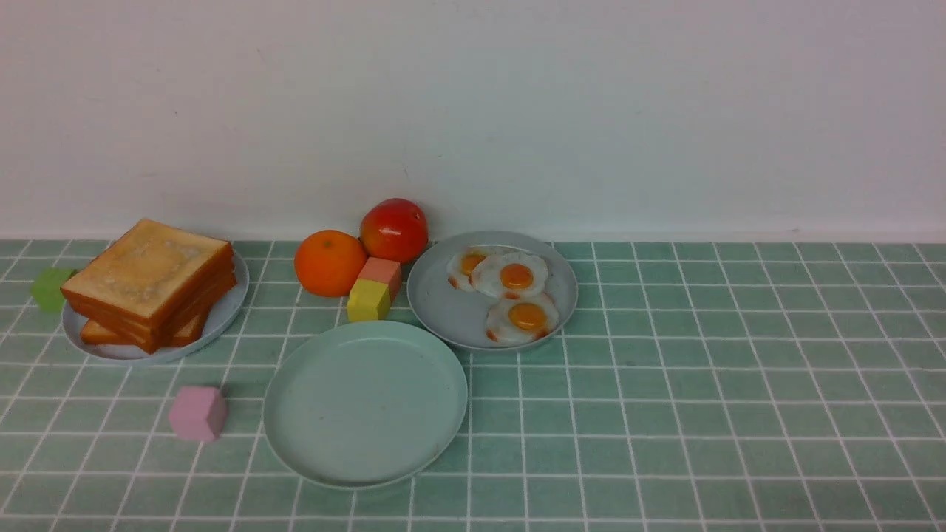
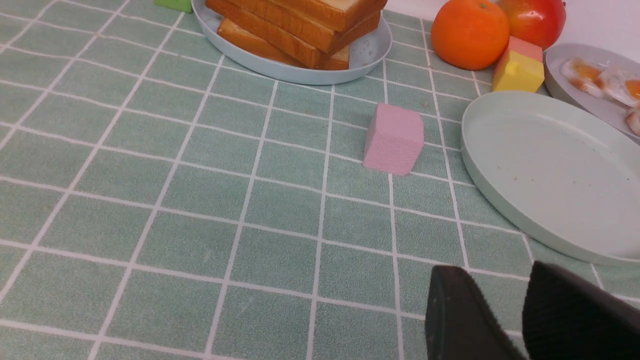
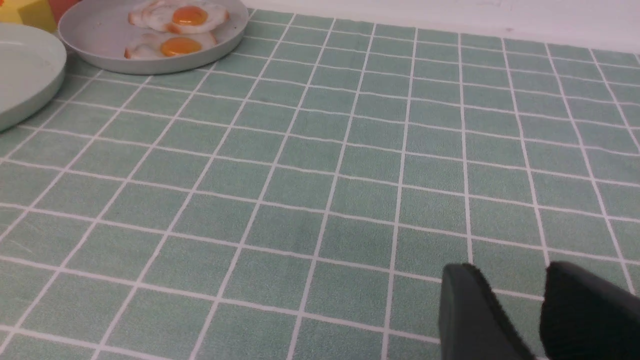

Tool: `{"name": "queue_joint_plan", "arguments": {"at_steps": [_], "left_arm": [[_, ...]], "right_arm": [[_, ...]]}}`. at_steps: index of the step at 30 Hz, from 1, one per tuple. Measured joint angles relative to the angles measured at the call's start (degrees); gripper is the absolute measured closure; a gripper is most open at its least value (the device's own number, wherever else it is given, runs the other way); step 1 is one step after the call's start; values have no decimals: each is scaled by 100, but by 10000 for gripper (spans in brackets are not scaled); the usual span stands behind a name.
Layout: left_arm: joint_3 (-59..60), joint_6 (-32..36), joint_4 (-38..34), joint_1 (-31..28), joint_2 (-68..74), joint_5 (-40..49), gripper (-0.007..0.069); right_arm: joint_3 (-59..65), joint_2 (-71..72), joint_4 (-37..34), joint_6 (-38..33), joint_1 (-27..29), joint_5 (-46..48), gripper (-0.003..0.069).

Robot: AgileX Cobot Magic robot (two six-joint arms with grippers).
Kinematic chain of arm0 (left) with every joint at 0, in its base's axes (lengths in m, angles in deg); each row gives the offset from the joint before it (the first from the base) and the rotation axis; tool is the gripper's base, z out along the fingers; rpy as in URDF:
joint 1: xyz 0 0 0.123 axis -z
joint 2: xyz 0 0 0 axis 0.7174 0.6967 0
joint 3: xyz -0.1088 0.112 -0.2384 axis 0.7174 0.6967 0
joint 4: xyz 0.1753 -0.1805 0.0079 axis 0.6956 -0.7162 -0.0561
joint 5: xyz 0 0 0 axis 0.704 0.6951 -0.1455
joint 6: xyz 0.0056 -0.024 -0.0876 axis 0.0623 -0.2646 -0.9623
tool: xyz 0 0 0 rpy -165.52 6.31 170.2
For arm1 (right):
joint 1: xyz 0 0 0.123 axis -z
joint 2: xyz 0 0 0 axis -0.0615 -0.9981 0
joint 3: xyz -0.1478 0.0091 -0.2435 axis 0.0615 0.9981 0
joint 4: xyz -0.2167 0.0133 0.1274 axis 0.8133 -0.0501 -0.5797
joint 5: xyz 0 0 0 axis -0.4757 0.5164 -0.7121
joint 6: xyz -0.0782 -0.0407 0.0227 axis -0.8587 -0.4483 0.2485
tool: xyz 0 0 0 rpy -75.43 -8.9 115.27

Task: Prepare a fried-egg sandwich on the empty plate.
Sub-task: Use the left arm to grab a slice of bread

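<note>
Left gripper [image 2: 502, 280]: jaws parted by a modest gap with only cloth showing between them, nothing held; it hangs low over the tablecloth [image 2: 200, 200], near the rim of the mint plate [image 2: 550, 170]
Right gripper [image 3: 512, 272]: the same modest gap and also empty; it sits over bare cloth, well apart from any plate
Mint plate: bare, so no part of the sandwich is built yet; it lies at the front centre between the two supply plates, which I judge suits a reach from either arm
Toast stack [image 1: 151, 281]: piled slightly askew on the bluish-white plate [image 1: 222, 314] on your left; the top slice overhangs, which should give the fingers an edge to bite
Fried eggs [image 1: 516, 277]: three overlapping on the grey plate [image 1: 443, 303], whose rim nearly meets the mint plate's far edge; take the egg from the right
Clutter: pink block [image 1: 197, 414] sits between the toast and the mint plate; the yellow block [image 1: 368, 299], coral block [image 1: 383, 272], orange [image 1: 330, 262] and red fruit [image 1: 394, 229] crowd behind; the green block [image 1: 52, 288] is beside the toast
Open room: the right half of the cloth is free; carry toast above the pink block
</note>
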Motion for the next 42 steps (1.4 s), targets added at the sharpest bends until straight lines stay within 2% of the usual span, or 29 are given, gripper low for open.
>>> {"name": "queue_joint_plan", "arguments": {"at_steps": [23, 26, 31, 35, 38, 40, 41, 42], "left_arm": [[0, 0, -20, 0, 0, -42, 387], [0, -72, -428, 0, 0, -255, 387], [0, -549, -1940, 0, 0, -1045, 387], [0, -671, -2934, 0, 0, -1919, 387], [-21, -676, -3184, 0, 0, -2170, 396], [-103, -671, -3169, 0, 0, -2031, 412], [-342, -592, -3063, 0, 0, -1719, 459], [-374, -558, -3044, 0, 0, -1682, 466]], "right_arm": [[0, 0, 0, 0, 0, 0, 419], [0, 0, 0, 0, 0, 0, 419], [0, 0, 0, 0, 0, 0, 419], [0, 0, 0, 0, 0, 0, 419], [0, 0, 0, 0, 0, -21, 419], [0, 0, 0, 0, 0, -62, 419], [13, 0, -131, 54, 0, -153, 419], [19, 0, -131, 69, 0, -166, 419]]}}
